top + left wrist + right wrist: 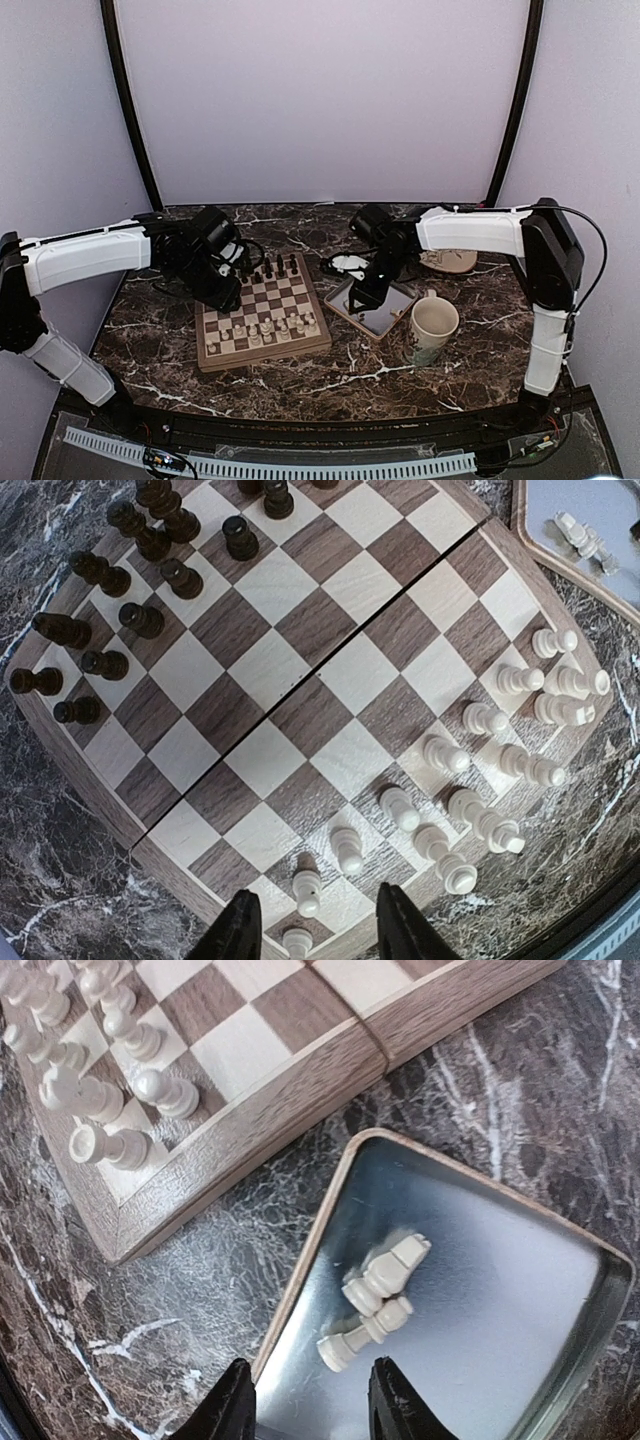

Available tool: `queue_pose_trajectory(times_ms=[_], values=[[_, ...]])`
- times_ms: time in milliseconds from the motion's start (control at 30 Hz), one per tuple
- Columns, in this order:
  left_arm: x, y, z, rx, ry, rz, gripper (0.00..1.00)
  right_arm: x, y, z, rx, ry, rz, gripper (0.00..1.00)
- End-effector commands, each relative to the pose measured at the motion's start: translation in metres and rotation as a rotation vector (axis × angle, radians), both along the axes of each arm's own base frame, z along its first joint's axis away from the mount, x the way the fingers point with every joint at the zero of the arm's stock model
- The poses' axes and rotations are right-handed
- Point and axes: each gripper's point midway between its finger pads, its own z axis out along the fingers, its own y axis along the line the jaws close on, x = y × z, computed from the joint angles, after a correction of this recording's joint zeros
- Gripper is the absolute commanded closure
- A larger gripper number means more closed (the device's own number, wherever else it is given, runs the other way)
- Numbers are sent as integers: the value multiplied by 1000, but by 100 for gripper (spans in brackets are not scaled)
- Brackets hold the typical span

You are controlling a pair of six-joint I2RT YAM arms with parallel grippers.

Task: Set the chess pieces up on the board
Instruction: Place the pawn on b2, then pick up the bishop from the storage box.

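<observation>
Overall, table (380, 385): dark marble top; from my remote seat both arms reach inward over it.
Left arm (85, 255): I see the white forearm stretched rightward from the left side, with the wrist bent down over the board's left edge.
Right arm (470, 230): the upper link rises from its base, the forearm runs level toward the left, and the wrist tips down over the tray.
Board (265, 360): lies flat left of centre, just beside the tray but not touching it.
Tray (385, 318): grey metal, between the board and the mug (432, 328).
Left gripper (318, 920): jaws apart and holding nothing, poised above the board's edge at the end of the cream rows.
Right gripper (310, 1395): jaws apart and empty, above the tray's near rim.
Dark chessmen (140, 620): grouped on the board's far side.
Cream chess pieces (445, 755): standing in two rows along the board's near side.
Two cream pieces (385, 1270): lying on their sides in the tray, touching each other.
Cream pawn (297, 942): upright below the left fingers; neither finger seems to touch it.
</observation>
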Motion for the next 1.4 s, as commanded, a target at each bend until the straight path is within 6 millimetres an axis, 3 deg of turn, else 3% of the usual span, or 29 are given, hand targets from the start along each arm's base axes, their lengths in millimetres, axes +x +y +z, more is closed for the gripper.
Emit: queue_pose_trajectory(times_ms=[0, 800, 1033, 1367], values=[[13, -6, 15, -46, -49, 43, 59, -7, -8, -17, -152, -41, -15, 59], [10, -17, -4, -95, -4, 52, 58, 17, -19, -60, -296, -79, -135, 64], [10, -18, -6, -100, 2, 53, 58, 38, -38, -59, -300, -80, -226, 64], [9, -22, -12, -106, 18, 45, 58, 37, -42, -63, -278, -25, -228, 73]])
